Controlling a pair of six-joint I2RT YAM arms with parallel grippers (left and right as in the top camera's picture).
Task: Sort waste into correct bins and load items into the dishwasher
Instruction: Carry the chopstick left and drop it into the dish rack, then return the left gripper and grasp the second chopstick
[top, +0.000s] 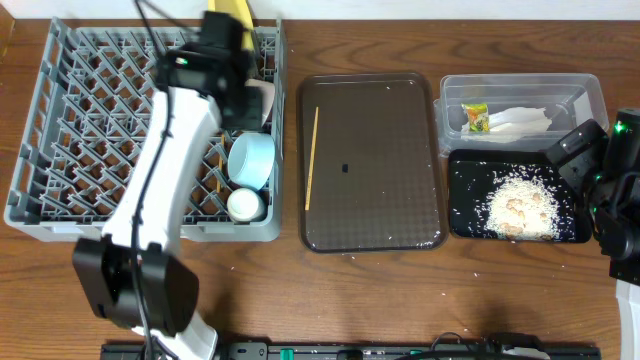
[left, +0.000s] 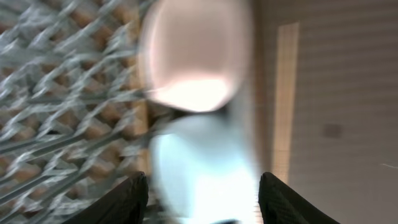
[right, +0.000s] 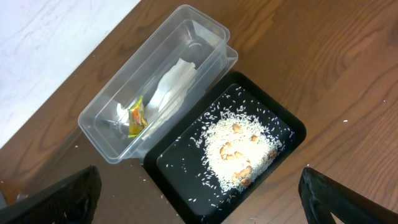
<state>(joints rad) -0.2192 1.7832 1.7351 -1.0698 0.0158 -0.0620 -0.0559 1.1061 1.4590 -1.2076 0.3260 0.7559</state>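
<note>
The grey dish rack (top: 60, 130) holds a yellow plate (top: 232, 10), a white bowl (top: 262, 98), a light blue bowl (top: 252, 160) and a small white cup (top: 245, 205) along its right side. My left gripper (top: 243, 105) hovers open and empty over the bowls. Its wrist view is blurred and shows the white bowl (left: 193, 56) and the blue bowl (left: 205, 168) between its fingers (left: 202, 199). One chopstick (top: 311, 158) lies on the brown tray. The clear tub (right: 186, 37) holds the wrapper (right: 135, 117) and the napkin (right: 174, 87). The black tray (right: 180, 174) holds rice scraps (right: 239, 149). My right gripper (right: 205, 205) is open above it.
The dark brown serving tray (top: 375, 170) lies between the rack and the bins, with a small dark speck at its middle. Stray rice grains dot the table around the black tray (top: 465, 215). The clear tub (top: 590, 95) sits behind it at the table's far right.
</note>
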